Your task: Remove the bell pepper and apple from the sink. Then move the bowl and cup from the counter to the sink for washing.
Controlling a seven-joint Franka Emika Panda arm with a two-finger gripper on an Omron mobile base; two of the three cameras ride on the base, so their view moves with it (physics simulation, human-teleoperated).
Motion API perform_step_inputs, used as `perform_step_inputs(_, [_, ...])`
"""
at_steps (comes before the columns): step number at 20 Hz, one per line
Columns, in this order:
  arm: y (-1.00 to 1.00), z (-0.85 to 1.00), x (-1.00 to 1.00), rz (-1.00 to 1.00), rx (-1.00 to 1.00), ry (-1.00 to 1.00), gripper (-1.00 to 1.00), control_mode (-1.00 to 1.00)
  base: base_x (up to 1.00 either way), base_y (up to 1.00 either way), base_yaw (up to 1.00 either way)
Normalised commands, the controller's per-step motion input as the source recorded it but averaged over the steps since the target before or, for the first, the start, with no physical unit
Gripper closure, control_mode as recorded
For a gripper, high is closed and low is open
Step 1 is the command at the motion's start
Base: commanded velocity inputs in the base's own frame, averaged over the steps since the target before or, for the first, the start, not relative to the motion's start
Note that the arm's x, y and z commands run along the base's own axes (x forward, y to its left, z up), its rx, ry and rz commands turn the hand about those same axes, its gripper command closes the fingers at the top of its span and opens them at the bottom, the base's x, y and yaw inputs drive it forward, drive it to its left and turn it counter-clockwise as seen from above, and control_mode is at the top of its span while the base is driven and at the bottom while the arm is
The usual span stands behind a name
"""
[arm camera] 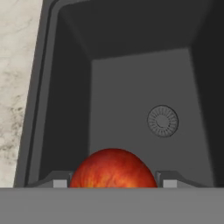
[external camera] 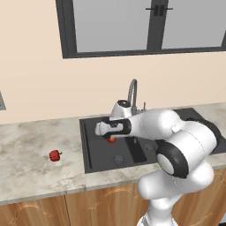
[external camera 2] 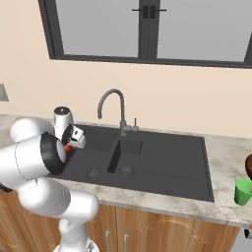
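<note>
Fingers grasping the apple, lifted above the large basin of the sink. Bell pepper lying on the counter, left of the sink.

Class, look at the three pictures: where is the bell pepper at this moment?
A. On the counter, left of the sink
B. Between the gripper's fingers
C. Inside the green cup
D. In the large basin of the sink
A: the bell pepper lies on the counter, left of the sink; the gripper holds the apple.
</note>
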Motion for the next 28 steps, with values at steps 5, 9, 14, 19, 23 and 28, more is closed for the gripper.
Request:
perform_step_inputs(5, [0.11,0.50,-0.36,0.08,-0.09,0.04,1.00,-1.00,0.00,0.00,0.00])
perform_step_inputs(9, [0.13,0.37,-0.39,0.08,-0.08,0.00,1.00,-1.00,0.00,0.00,0.00])
perform_step_inputs(14, [0.29,0.17,-0.37,0.08,-0.02,0.00,1.00,-1.00,0.00,0.00,0.00])
perform_step_inputs(19, [0.43,0.05,-0.24,0.08,0.00,0.00,1.00,-1.00,0.00,0.00,0.00])
perform_step_inputs(23, [0.52,0.00,-0.12,0.05,0.00,0.00,1.00,-1.00,0.00,0.00,0.00])
perform_step_inputs(28, [0.56,0.00,-0.06,0.04,-0.01,0.00,1.00,-1.00,0.00,0.00,0.00])
